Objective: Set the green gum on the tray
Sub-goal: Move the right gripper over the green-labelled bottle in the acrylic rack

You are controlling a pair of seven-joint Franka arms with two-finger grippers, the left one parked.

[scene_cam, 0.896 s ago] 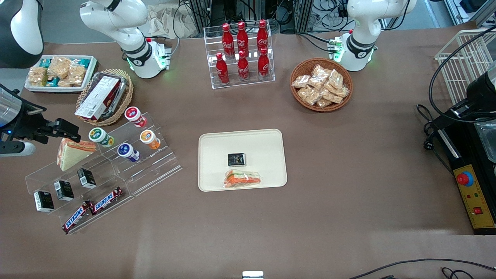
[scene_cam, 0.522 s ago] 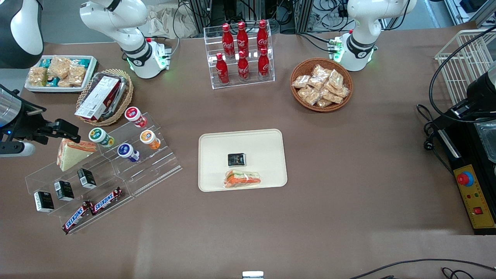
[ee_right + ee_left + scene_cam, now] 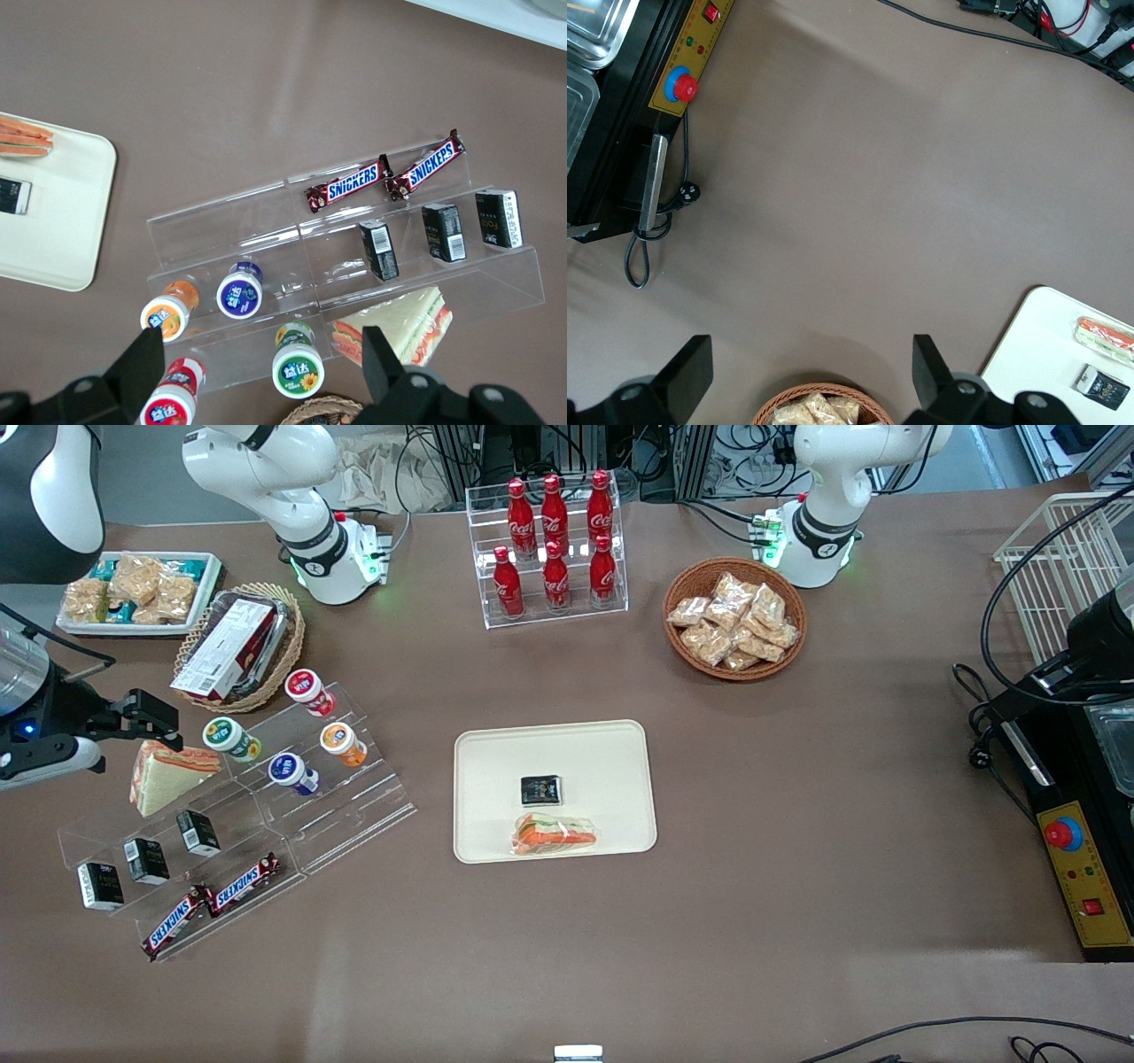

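I am on the approach: my tool (image 3: 164,726) hangs spread and empty high above the green gum (image 3: 223,735), which stands on the clear rack (image 3: 292,797). Next I must drop around it, then carry it to the tray (image 3: 611,744).

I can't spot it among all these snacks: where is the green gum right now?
The green gum stands on the clear stepped rack toward the working arm's end of the table, beside the wrapped sandwich; the open gripper hovers well above.
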